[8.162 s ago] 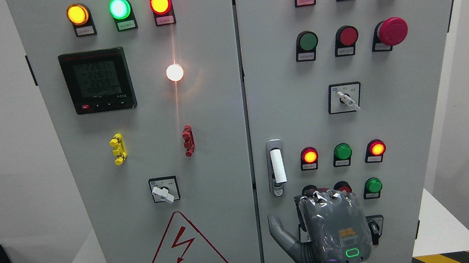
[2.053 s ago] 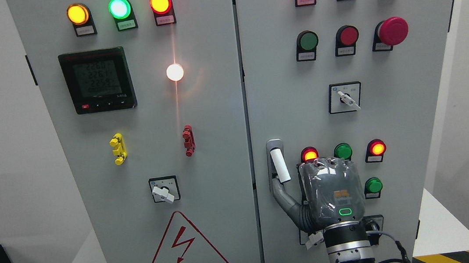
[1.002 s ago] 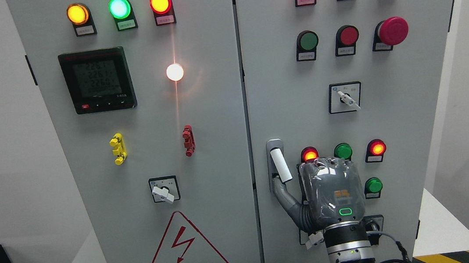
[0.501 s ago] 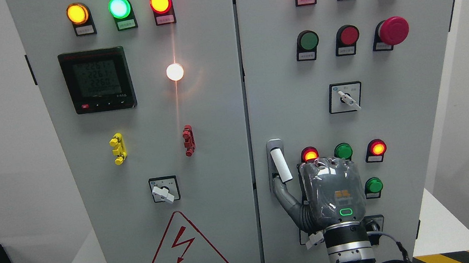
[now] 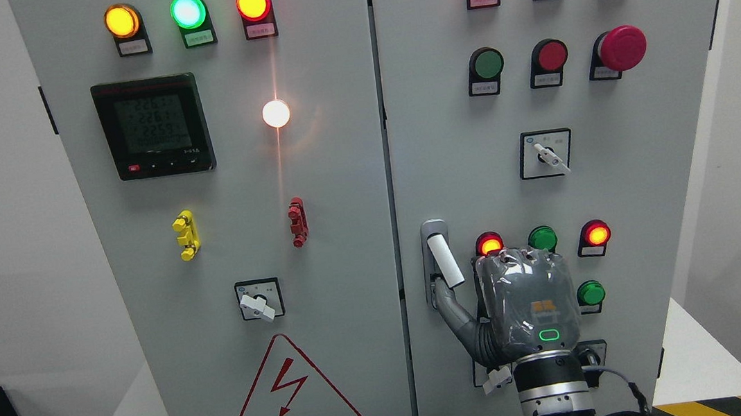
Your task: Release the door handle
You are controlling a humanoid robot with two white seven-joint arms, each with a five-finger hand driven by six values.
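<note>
Grey-sheathed, our right hand (image 5: 528,305) rises from the bottom edge against the right cabinet door (image 5: 448,157). Its fingers curl, grasping nothing; its thumb (image 5: 450,303) touches the lower end of the white door handle (image 5: 445,262), which tilts beside the door's left edge, below the rotary switch (image 5: 546,154).

warning sign (image 5: 295,396) — 有电危险, meter (image 5: 153,126) — 2259

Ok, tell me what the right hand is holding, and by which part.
Nothing is gripped. The right hand only has its thumb hooked under the lower end of the white door handle.
</note>
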